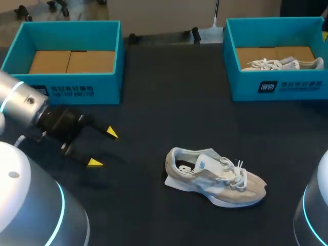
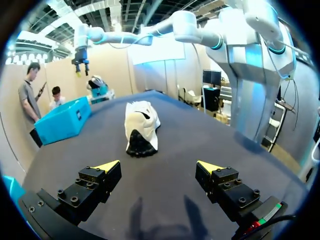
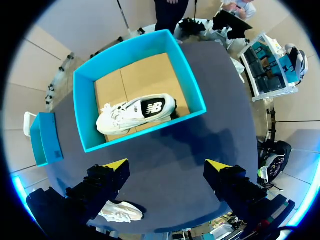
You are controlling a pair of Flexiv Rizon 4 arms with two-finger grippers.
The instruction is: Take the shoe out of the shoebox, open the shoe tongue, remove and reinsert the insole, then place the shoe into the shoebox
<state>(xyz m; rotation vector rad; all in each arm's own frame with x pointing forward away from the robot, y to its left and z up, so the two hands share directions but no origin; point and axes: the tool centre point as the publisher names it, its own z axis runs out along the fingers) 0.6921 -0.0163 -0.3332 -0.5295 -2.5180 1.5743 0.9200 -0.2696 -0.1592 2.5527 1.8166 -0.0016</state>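
Beige-and-white suede sneaker [image 1: 215, 177] | upright on black table [image 1: 164, 102], out of box | straight ahead of left gripper [image 1: 102, 147], apart, heel end nearest, long axis running away | left gripper spread, empty, nearer | right gripper [image 3: 167, 165] spread, empty, high over teal cardboard shoebox [image 3: 85, 120] holding white sneaker [image 3: 135, 112]

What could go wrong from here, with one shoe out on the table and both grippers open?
1. The beige shoe lies free on the table, apart from the open left gripper. A nudge at its heel could slide it rather than grip it.
2. Its loose laces could snag a finger.
3. The right gripper hangs open above the right box, which holds a white shoe. It could grab or crowd the wrong shoe.
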